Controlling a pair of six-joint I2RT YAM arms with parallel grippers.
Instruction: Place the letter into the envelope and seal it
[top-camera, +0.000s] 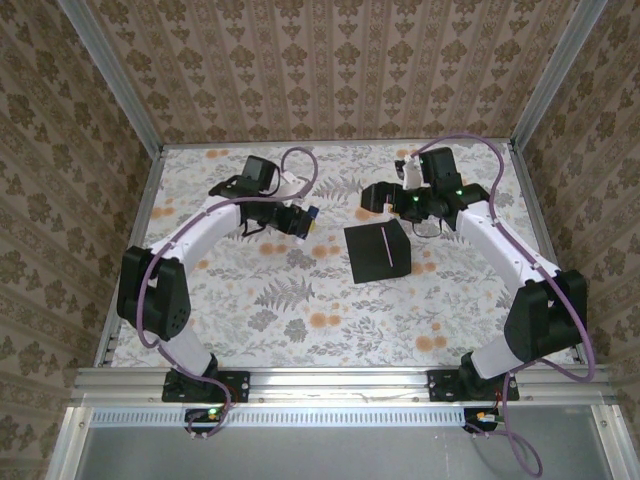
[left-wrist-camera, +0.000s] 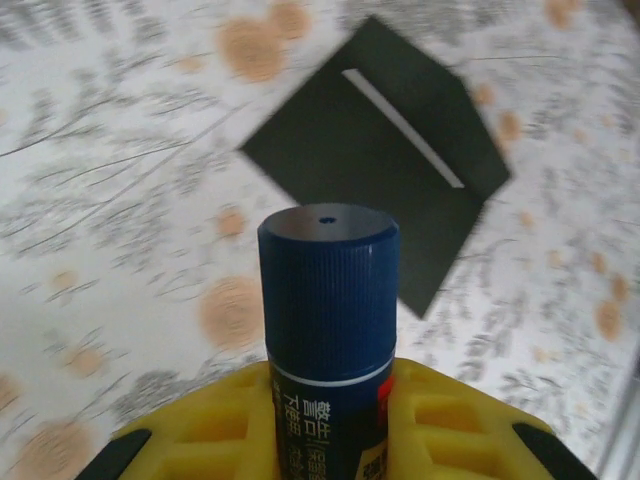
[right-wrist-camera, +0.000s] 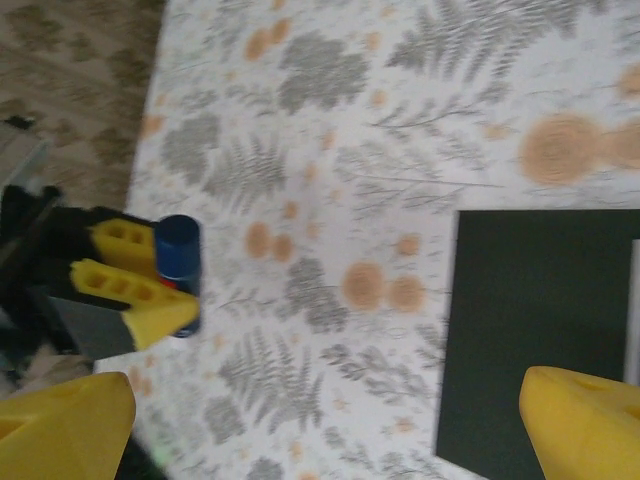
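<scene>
Holding item: glue stick (left-wrist-camera: 328, 290), dark blue ribbed cap, white-and-blue label with printed characters. It is clamped by its body between the yellow fingers (left-wrist-camera: 205, 430) of the left pincer (left-wrist-camera: 328, 425), whose jaws are drawn in close on it, the capped end sticking out past the fingertips. In the top view the left pincer (top-camera: 300, 220) hangs over the table (top-camera: 280, 300) left of centre, with the stick pointing towards the back of the table.

Envelope (top-camera: 378, 250): black, rectangular, lying flat on the fern-and-flower patterned table right of centre, slightly askew, well apart from the glue stick. A thin white strip (left-wrist-camera: 400, 125) runs across its face; what the strip is cannot be told.

Right pincer (right-wrist-camera: 325, 425): jaws spread wide, gripping nothing, its two yellow fingertips (right-wrist-camera: 580, 425) at the lower corners of its wrist view, the right one over the envelope's black face. In the top view it sits just behind the envelope's far edge.
</scene>
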